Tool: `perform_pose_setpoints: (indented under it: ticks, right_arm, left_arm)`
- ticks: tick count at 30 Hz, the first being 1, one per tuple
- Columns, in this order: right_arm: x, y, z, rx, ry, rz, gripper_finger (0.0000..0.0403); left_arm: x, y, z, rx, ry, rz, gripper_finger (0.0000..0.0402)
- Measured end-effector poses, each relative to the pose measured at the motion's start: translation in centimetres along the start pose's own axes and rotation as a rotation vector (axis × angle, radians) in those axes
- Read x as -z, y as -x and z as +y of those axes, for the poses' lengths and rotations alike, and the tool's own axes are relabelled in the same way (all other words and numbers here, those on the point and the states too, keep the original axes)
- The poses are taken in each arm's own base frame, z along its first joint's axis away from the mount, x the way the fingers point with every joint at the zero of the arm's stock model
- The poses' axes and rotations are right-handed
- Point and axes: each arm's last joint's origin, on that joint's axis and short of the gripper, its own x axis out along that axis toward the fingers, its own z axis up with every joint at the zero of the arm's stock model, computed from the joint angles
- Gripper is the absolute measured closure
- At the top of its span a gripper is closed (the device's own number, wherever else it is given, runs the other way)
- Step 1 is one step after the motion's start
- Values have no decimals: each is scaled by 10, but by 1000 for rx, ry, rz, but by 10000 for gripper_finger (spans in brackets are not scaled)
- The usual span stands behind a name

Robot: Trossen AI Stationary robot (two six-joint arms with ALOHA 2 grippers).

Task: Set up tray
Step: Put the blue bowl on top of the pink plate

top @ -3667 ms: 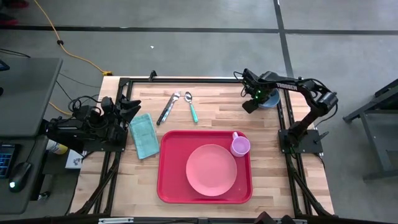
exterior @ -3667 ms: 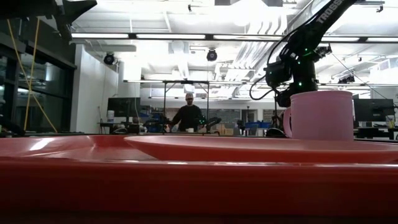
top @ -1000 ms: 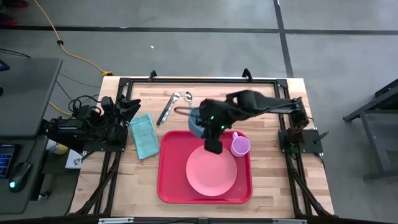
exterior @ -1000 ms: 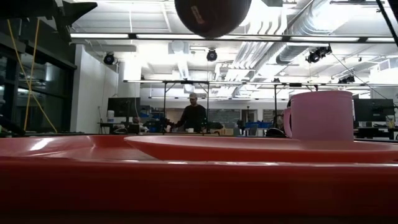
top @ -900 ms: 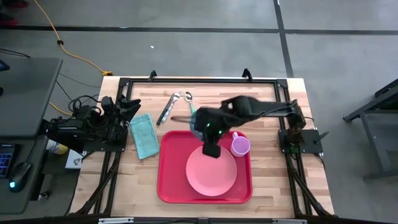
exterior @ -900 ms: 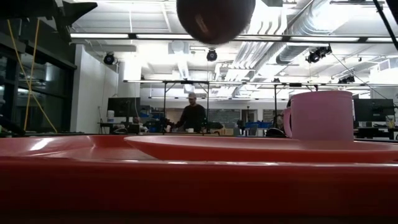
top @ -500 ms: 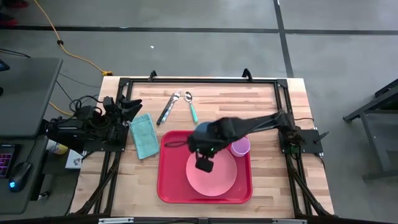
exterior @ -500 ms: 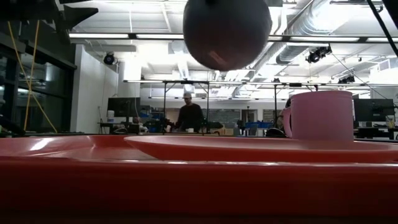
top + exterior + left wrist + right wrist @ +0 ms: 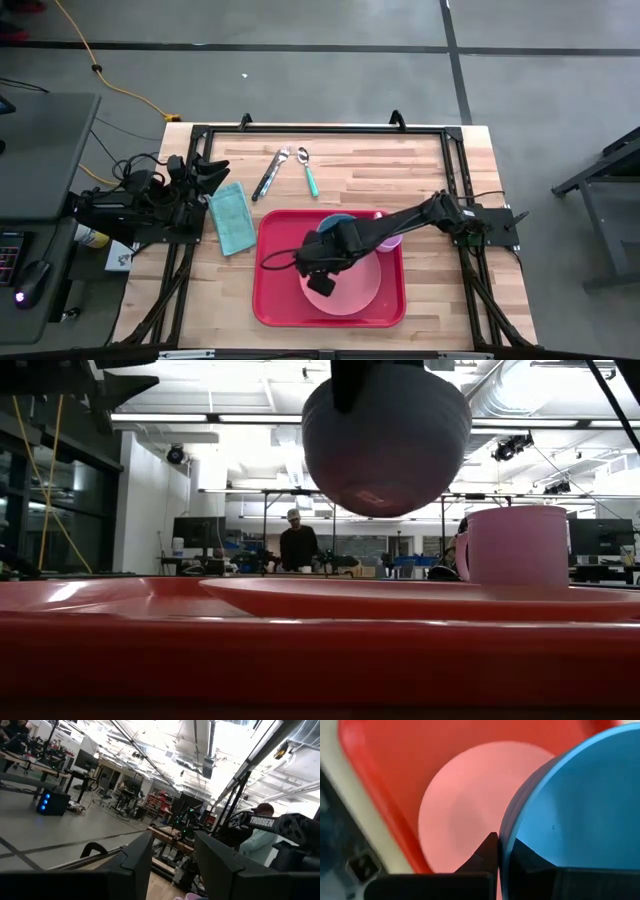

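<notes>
The red tray (image 9: 272,296) lies on the counter (image 9: 430,180), directly beneath the right end effector (image 9: 499,851), which is clenched on the rim of a blue bowl (image 9: 575,805) above the pink plate (image 9: 358,291). A pink cup (image 9: 517,546) stands just beside. The left end effector (image 9: 172,855) waits well off, fingers parted, empty.

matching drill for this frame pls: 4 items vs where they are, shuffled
Items:
1. blue bowl
2. pink cup
3. teal cloth
4. spoon

Places:
A. flat on the table between the left arm and the tray
B. on the bare table beyond the tray's far edge
C. gripped by its rim in the right tool, hanging above the pink plate
D. standing on the tray at the plate's edge

Pairs: 1-C, 2-D, 3-A, 4-B
</notes>
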Motion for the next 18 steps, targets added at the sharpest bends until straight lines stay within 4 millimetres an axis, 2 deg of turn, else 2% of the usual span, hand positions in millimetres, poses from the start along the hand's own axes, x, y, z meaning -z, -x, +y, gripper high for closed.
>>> perform_pose_setpoints:
  ticks: [8, 18]
  right_arm:
    - [6, -5, 15, 60, -139, -155, 403]
    - [17, -52, 31, 125, -248, -69, 403]
  left_arm:
    - [0, 0, 0, 0, 22, 0, 222]
    - [0, 0, 0, -14, 53, -7, 222]
